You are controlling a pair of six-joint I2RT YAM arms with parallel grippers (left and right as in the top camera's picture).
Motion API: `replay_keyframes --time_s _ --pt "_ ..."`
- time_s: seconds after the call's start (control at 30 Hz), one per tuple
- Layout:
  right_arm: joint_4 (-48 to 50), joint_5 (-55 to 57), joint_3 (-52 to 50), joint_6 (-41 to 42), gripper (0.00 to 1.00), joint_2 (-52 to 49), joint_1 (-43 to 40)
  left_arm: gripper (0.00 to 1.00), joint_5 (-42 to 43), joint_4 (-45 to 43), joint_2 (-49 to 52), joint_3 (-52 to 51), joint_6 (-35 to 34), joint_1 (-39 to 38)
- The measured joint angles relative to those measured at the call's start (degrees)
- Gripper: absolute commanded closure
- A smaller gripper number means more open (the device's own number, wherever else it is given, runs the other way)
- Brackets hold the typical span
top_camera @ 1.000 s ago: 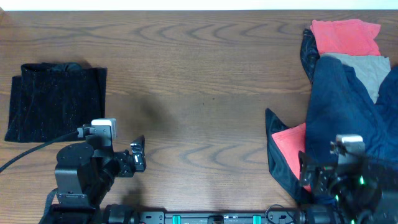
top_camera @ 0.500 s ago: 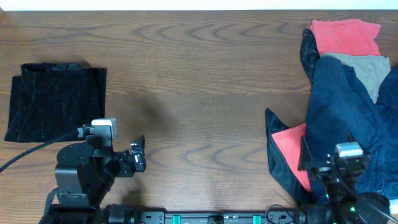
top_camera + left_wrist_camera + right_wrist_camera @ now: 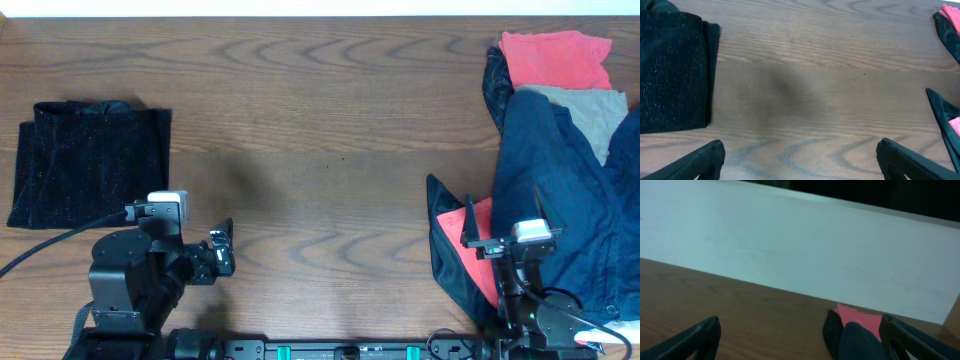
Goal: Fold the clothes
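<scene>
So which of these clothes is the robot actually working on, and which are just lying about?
Part of the job: the black speckled garment, lying at the left end of the table.

Just lying about: the navy-blue garment, the red cloth, the grey cloth and a second red cloth, all heaped at the right end.

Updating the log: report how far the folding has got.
Done: the black speckled fuzzy garment lies flat, apparently folded, at far left. In hand: nothing; left gripper and right gripper are open, empty. Left: the navy-blue garment, red cloth and grey cloth sit heaped at right.
</scene>
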State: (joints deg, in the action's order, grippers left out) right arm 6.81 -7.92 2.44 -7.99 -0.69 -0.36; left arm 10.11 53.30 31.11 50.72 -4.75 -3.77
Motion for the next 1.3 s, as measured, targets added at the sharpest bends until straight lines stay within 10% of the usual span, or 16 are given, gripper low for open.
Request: replay_keyframes --time_s 1.3 --pt "-9.68 -5.2 -2.03 -0.5 0.01 0.02 0.0 0.02 0.02 0.0 0.0 -0.02 0.0 0.0"
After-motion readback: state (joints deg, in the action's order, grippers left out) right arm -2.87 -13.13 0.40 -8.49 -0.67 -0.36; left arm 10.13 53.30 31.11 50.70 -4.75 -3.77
